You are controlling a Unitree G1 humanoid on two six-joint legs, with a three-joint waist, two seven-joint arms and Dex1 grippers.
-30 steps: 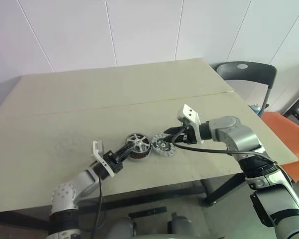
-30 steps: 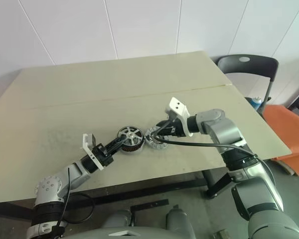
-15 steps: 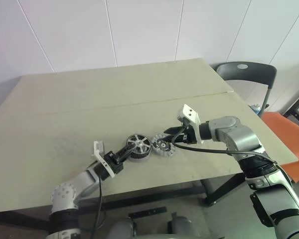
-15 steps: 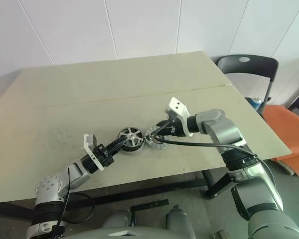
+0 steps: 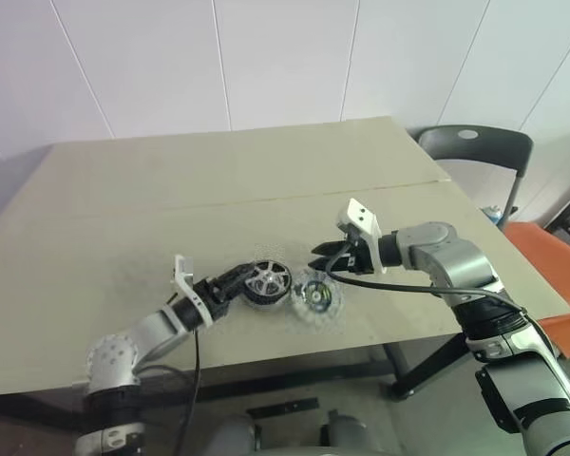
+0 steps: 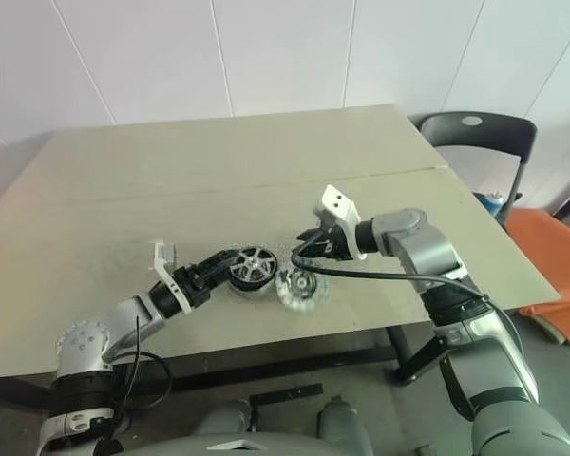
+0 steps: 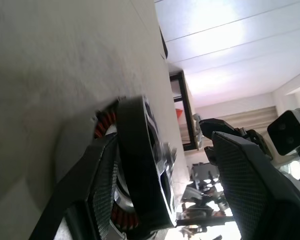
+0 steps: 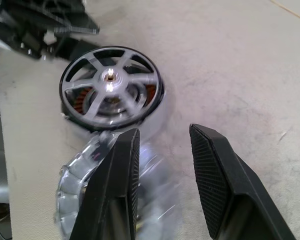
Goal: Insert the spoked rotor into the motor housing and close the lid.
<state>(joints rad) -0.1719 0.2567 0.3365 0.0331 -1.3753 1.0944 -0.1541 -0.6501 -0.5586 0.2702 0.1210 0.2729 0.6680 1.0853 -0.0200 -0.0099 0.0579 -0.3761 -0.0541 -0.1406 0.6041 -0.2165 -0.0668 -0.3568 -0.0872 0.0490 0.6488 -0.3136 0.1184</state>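
Left gripper [image 5: 230, 281] opened, silver spoked rotor [image 5: 266, 281], round housing [image 8: 110, 95]

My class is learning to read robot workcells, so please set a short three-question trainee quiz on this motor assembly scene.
1. True or false: the spoked rotor already sits in the motor housing.
2. What lies on the table beside the housing, close to the right gripper?
A. a silver ribbed disc
B. a screwdriver
C. a cup
3. Short answer: is the right gripper open or shut?

Key
1. False: copper-red windings still show below the rotor's rim.
2. A
3. Open: bare table shows between its fingers.
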